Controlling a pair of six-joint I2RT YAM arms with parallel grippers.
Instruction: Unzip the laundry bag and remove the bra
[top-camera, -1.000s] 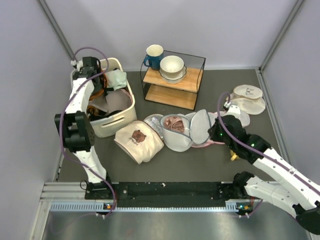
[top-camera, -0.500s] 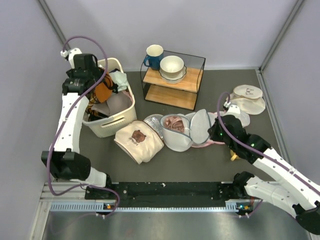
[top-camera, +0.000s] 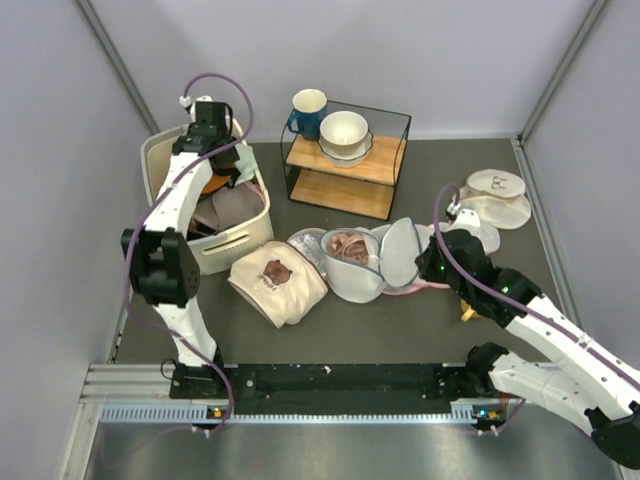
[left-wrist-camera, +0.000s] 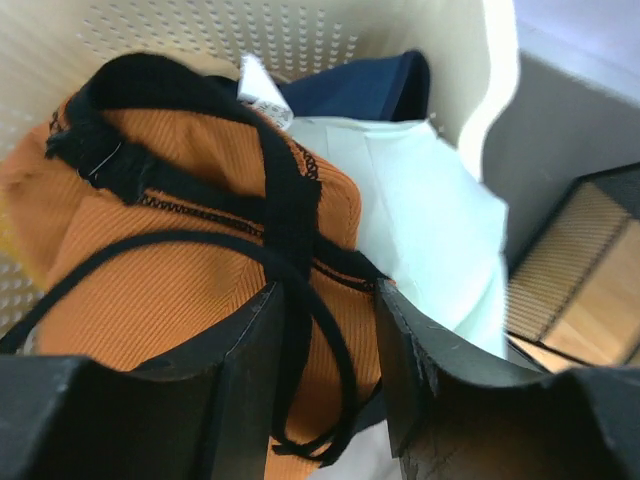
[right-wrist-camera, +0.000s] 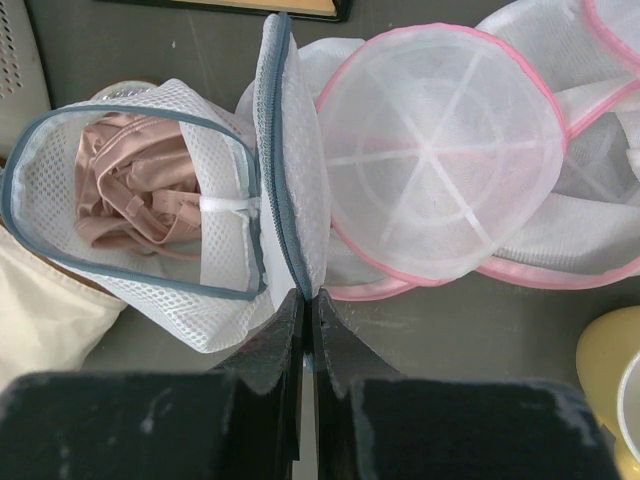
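The laundry bag (top-camera: 352, 275) lies unzipped in the middle of the table, white mesh with a grey-blue zip rim (right-wrist-camera: 120, 275). Its lid (top-camera: 398, 252) stands on edge. The dusty-pink bra (right-wrist-camera: 130, 190) is bunched inside the open bag (top-camera: 347, 246). My right gripper (right-wrist-camera: 308, 300) is shut on the lid's zip edge (top-camera: 432, 262). My left gripper (left-wrist-camera: 325, 295) hangs over the cream basket (top-camera: 215, 168), away from the bag. Its jaws stand apart, with a loose black strap (left-wrist-camera: 300, 300) of an orange garment (left-wrist-camera: 190, 280) between them.
The cream basket (top-camera: 247, 228) at the back left holds clothes. A wire shelf (top-camera: 345, 165) carries a mug and a bowl. A bear-print cloth (top-camera: 275, 282) and pink-trimmed mesh bags (right-wrist-camera: 440, 150) (top-camera: 495, 198) flank the laundry bag. A yellow object (right-wrist-camera: 610, 390) lies near my right arm.
My left arm has swung from the basket's left rim to its back right side, and its jaws have parted. The right arm and the bag have not moved.
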